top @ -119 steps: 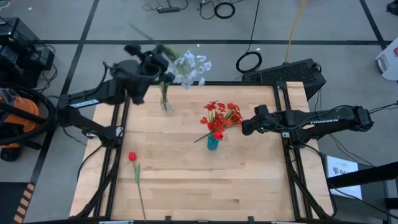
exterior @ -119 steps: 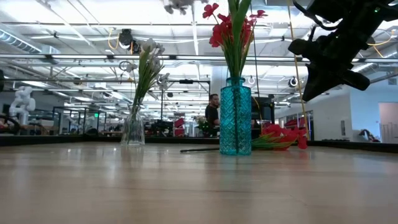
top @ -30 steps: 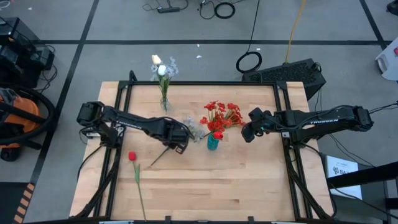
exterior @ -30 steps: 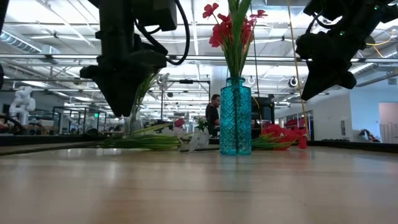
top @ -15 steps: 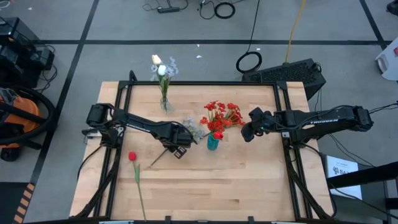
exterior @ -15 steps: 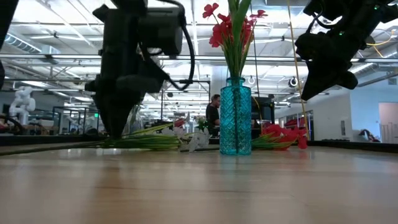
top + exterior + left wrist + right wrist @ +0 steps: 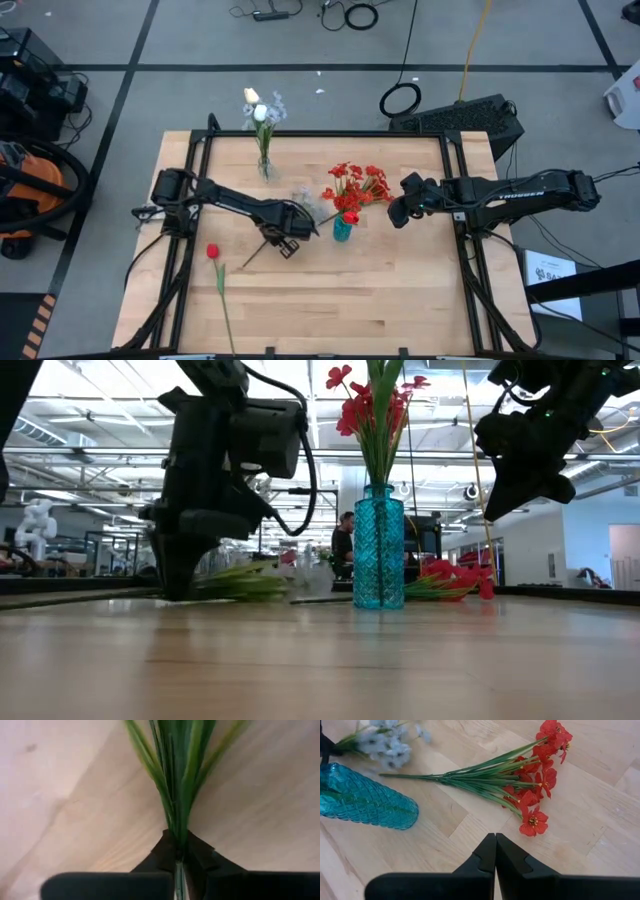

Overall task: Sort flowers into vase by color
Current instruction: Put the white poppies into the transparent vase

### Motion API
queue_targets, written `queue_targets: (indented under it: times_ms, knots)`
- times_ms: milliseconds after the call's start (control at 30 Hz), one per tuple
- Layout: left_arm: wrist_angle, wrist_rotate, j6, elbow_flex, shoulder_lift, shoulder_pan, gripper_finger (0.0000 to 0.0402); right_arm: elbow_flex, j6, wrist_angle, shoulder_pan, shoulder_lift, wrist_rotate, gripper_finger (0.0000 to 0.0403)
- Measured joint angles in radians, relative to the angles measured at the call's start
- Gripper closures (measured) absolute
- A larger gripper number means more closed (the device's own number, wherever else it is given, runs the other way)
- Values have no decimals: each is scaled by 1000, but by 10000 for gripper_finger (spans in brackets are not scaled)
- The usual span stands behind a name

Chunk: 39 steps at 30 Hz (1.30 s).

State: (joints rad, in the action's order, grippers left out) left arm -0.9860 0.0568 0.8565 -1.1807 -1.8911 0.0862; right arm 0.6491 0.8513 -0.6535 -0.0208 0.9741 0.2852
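My left gripper [image 7: 283, 237] is down at the table's middle, shut on the pale bluish-white sprig [image 7: 303, 198], which lies left of the teal vase [image 7: 342, 228]. The teal vase holds red flowers [image 7: 375, 405]. A red cluster [image 7: 532, 780] lies on the table behind the vase. My right gripper [image 7: 394, 213] hovers shut and empty to the right of that cluster. A clear vase [image 7: 265, 165] at the far edge holds a white rosebud [image 7: 253, 97]. A red bloom [image 7: 212, 251] on a long stem lies near the left front. My left gripper pinches the sprig's bundle of green stems [image 7: 178, 837] between its two fingers, below the leaves and toward the stem end. The fingers come from above, pointing down, and lie across the stems. The sprig lies low along the table, its blossoms toward the teal vase.
The black table frame [image 7: 200, 150] runs along the left and right sides. Open wood lies in the near half of the table [image 7: 340, 300]. Beyond the table there is a room with a person [image 7: 342, 540] far behind the vase.
My left gripper has come down onto the sprig's stems at the table and shifted far toward the near edge. The sprig's blossom end has come down and moved toward the near edge. My right gripper has kept still.
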Motion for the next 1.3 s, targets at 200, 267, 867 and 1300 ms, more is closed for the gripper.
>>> queue_targets:
  times_ms: [200,267,867,1300]
  knots:
    - [-129,35,10,-24,128,-2,392,0,0,-1,0,0,0,401]
    - [-168,94,26,-23,199,-1,394,0,-2,0,0,0,0,401]
    - [1035,255,-737,277,829,-311,394,0,62,159,0,1,21,401]
    - [1260,-355,-653,521,955,-716,394,0,27,154,0,1,26,401]
